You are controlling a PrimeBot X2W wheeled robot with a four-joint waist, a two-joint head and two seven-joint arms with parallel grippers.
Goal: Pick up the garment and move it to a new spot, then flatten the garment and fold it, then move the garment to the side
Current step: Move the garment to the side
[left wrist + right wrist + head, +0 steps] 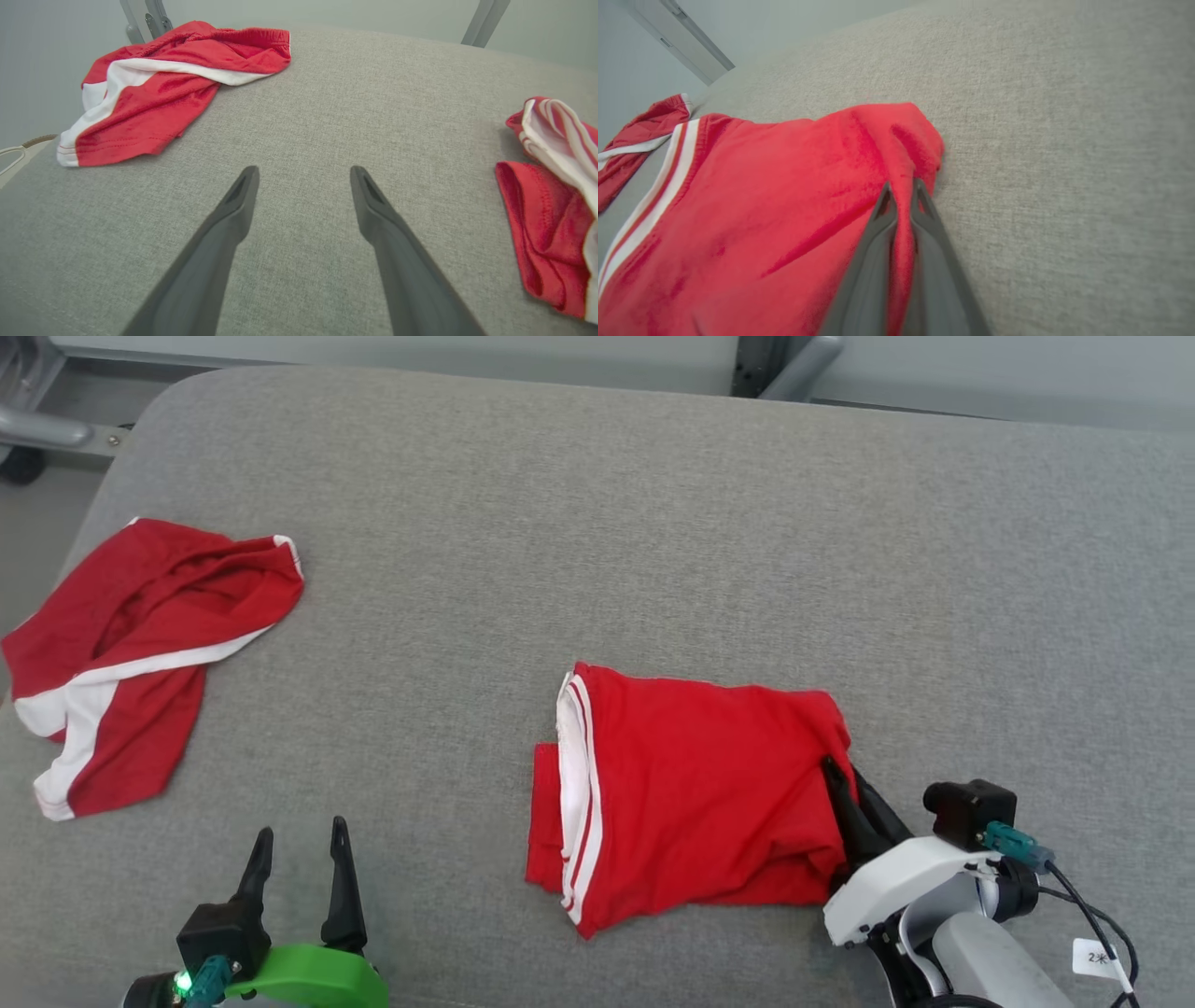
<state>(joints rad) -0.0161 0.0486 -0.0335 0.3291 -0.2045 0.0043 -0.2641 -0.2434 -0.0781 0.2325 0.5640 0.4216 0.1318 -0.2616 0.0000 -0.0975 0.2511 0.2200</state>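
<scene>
Well off to the left of the left fingers [344, 887], a crumpled red-and-white garment [140, 653] lies on the grey fabric-covered desk [597, 523]. The left wrist view shows these fingers [224, 224] spread apart with bare grey cover between them. The folded red garment [700, 793], with white stripes at its left end, lies between the two pairs of fingers. The right fingers [845, 812] meet its right edge. The right wrist view shows the grip itself, the right fingers [873, 242] clamped on a ridge of its cloth.
</scene>
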